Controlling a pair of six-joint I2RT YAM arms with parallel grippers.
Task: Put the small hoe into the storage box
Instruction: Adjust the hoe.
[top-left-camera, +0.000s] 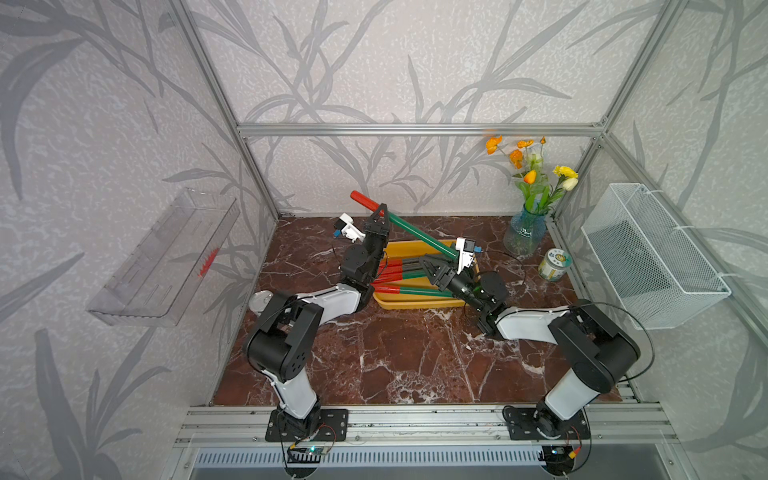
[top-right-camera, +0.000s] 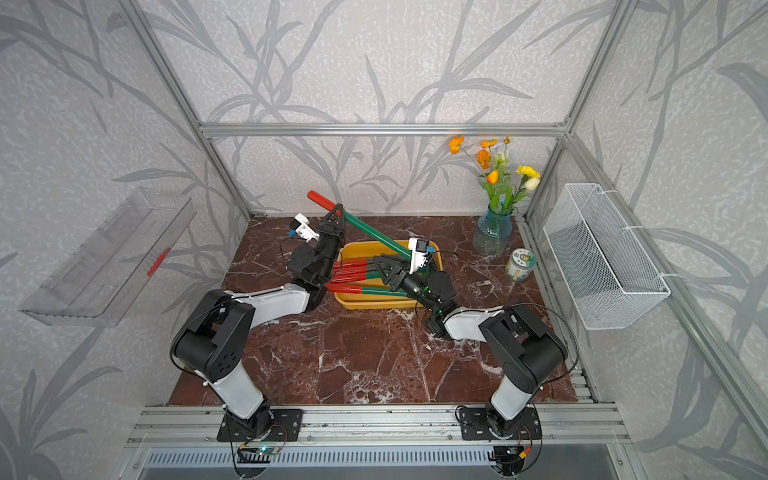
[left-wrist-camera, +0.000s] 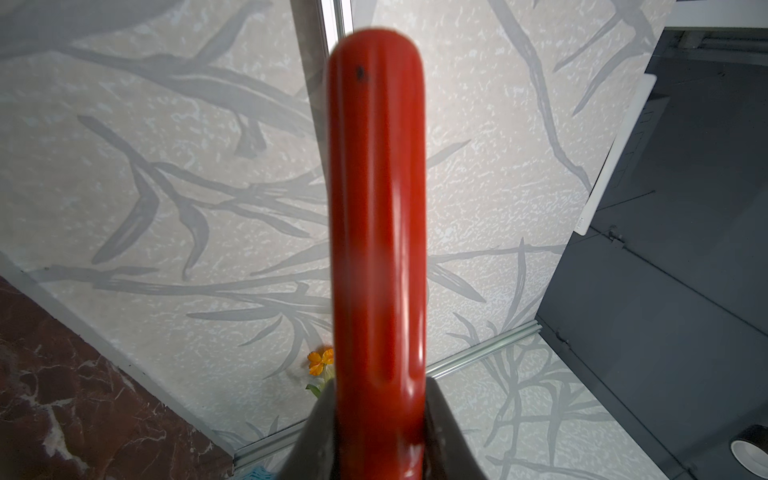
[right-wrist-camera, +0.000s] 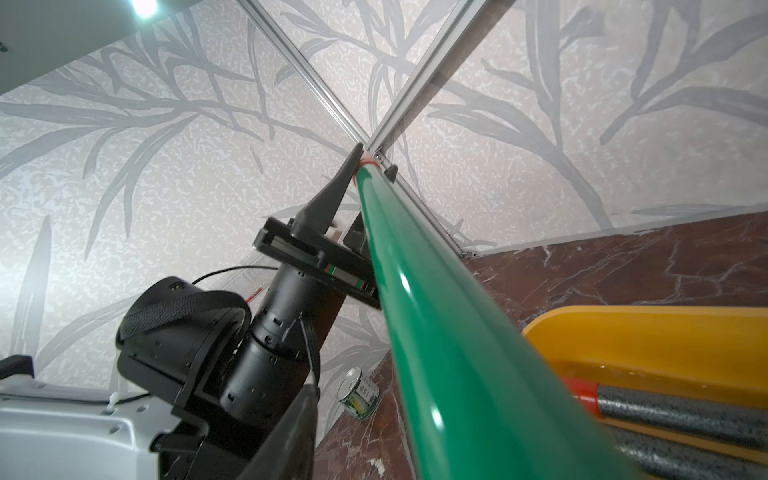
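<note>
1. Small hoe (top-left-camera: 415, 232): it has a red grip and a green shaft and is held tilted in the air. The red end is high, toward the back wall. The shaft slopes down over the storage box in both top views (top-right-camera: 374, 232). Its low end, with the head, is hidden behind the right wrist's white camera. Whether it touches the box cannot be told.
2. Storage box (top-left-camera: 415, 305): a shallow yellow tub sitting on the marble tabletop (top-left-camera: 415, 361) between the two arms. It already holds other long-handled tools (top-left-camera: 409, 291) with red grips and green shafts, lying flat along its length.
3. Left gripper (top-left-camera: 381, 210): it is clamped on the hoe where the red grip meets the green shaft. In the left wrist view its dark fingers (left-wrist-camera: 320, 436) flank the red grip (left-wrist-camera: 376, 208).
4. Right gripper (top-left-camera: 429, 266): it is well above the box, just beside the lower shaft. In the right wrist view one finger (right-wrist-camera: 291, 432) shows beside the green shaft (right-wrist-camera: 436, 332), and the other finger is hidden. It is at least partly open and not holding the hoe, but its exact width and whether it is moving cannot be told.
5. Surroundings:
   - A blue glass vase of flowers (top-left-camera: 524, 232) stands in the far right corner.
   - A small jar (top-left-camera: 555, 264) stands near the vase.
   - A white wire-mesh basket (top-left-camera: 652, 257) is on the right wall.
   - A clear plastic tray (top-left-camera: 166, 257) is on the left wall.
</note>
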